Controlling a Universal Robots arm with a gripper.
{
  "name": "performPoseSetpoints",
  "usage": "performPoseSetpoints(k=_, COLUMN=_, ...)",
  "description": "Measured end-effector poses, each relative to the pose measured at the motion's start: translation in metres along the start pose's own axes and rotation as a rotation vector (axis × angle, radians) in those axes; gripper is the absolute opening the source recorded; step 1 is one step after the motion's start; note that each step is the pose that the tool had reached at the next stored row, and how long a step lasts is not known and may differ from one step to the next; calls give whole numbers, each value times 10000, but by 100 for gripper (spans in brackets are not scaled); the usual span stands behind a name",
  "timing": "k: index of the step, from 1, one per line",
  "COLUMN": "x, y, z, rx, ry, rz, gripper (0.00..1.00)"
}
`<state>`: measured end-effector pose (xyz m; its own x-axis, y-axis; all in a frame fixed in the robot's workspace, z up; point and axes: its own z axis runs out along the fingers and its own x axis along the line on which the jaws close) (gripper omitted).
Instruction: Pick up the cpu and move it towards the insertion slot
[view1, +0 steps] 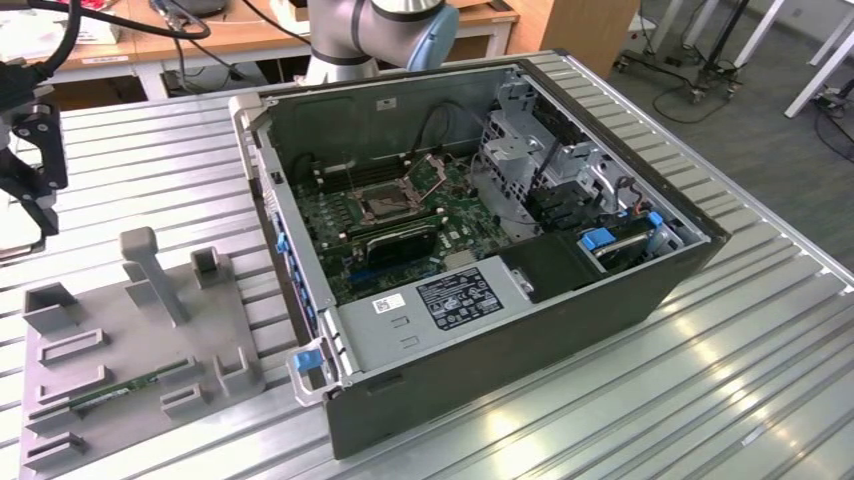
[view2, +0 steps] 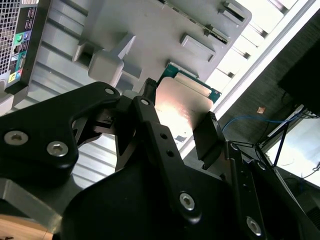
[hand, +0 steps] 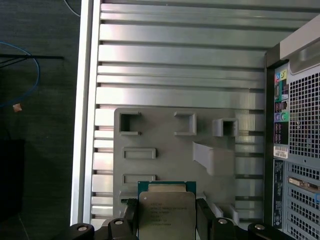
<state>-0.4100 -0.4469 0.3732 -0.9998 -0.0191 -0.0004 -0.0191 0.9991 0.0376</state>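
Item: cpu (hand: 166, 212), small flat square chip with a silvery-beige metal lid and green rim. Location: pinched by two opposite edges in the black pincer (hand: 166, 220), over the grey moulded holder plate (hand: 165, 135) on the ribbed aluminium desk (hand: 175, 65). Orientation: lid faces the first wrist camera, sides square to the plate's edges; near-square, no marked long axis. Step, as judged: pick-up done, carry pending. The insertion slot (view1: 380, 203), silver-framed, lies well apart from the plate, inside the open dark computer case (view1: 534, 330) beside it. This calls for a level, firm hold.
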Motion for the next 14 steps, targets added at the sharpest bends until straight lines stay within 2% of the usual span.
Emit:
performPoseSetpoints(k=9, x=-4, y=1, z=-7, rx=1, ry=3, rz=-1, gripper=55)
performPoseSetpoints(k=14, x=-59, y=-1, z=-6, rx=1, ry=2, rz=0, gripper=55)
